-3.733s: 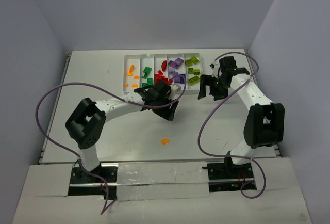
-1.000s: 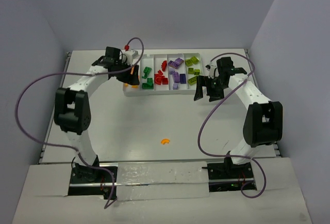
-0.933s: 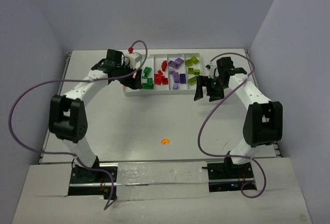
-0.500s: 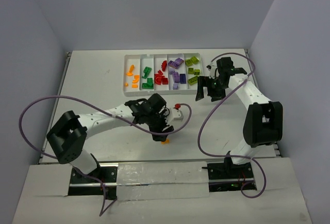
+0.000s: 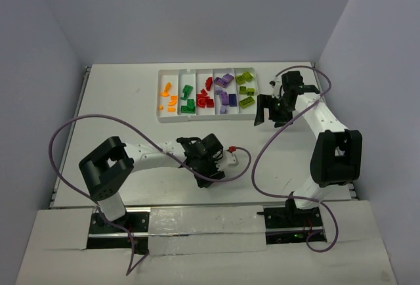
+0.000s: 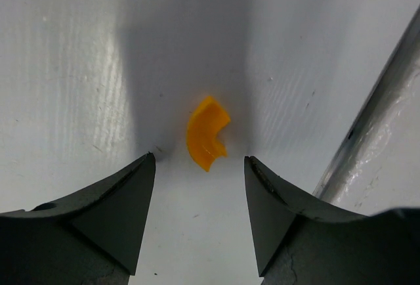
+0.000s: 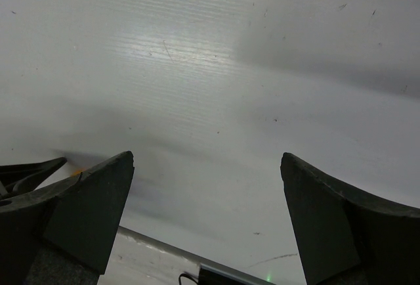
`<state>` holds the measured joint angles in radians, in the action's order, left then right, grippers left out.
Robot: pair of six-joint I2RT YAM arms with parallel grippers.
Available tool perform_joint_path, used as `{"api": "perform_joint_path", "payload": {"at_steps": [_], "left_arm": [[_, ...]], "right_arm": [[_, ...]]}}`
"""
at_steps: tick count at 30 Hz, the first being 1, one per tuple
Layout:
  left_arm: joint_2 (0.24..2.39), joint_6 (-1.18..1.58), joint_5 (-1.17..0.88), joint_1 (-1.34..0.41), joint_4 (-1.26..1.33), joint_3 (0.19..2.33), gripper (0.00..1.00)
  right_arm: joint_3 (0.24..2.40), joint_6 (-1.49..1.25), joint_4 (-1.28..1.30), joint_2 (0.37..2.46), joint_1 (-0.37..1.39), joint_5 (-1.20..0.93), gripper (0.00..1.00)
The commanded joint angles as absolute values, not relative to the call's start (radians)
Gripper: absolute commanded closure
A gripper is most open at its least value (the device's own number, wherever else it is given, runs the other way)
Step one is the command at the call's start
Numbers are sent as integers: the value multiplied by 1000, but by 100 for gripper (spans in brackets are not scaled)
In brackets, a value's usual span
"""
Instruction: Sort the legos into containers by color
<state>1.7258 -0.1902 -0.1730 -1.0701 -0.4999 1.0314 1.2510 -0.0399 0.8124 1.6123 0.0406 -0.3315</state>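
A curved orange lego (image 6: 207,132) lies on the white table, just beyond and between the tips of my open left gripper (image 6: 199,159), not touched. In the top view the left gripper (image 5: 211,169) sits low over that spot and hides the brick. The white tray (image 5: 207,119) stands at the back with five compartments holding orange legos (image 5: 167,98), dark green legos (image 5: 188,98), red legos (image 5: 205,93), purple legos (image 5: 224,91) and lime legos (image 5: 245,89). My right gripper (image 5: 269,115) hovers open and empty beside the tray's right end; its wrist view (image 7: 207,159) shows mostly bare table.
The left arm's purple cable (image 5: 65,134) loops over the table's left half, its red cap (image 5: 231,147) beside the left wrist. The right arm's cable (image 5: 259,160) hangs right of centre. A metal strip (image 6: 374,114) marks the table's near edge.
My left arm swung from the tray's orange compartment to the loose orange brick at the front centre and now hovers over it. My right gripper shifted slightly.
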Motion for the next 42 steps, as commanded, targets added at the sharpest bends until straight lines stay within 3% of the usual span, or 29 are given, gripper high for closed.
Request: {"api": "perform_joint_path", "payload": {"at_steps": [1, 8, 26, 30, 38, 42], "left_arm": [[1752, -166, -132, -1084, -451, 1081, 35], [1773, -155, -106, -1112, -431, 1094, 39], [1700, -161, -5, -1104, -422, 1047, 87], [1600, -132, -105, -918, -483, 1104, 100], [1584, -85, -267, -394, -519, 1346, 100], [1690, -41, -291, -298, -490, 1478, 100]], "right_arm": [[1281, -38, 825, 1587, 32, -319, 0], [1289, -36, 833, 1600, 29, -331, 0], [1305, -29, 847, 1610, 29, -331, 1], [1313, -23, 848, 1605, 28, -358, 1], [1332, -26, 803, 1587, 29, -436, 0], [1379, -28, 811, 1607, 30, -445, 0]]}}
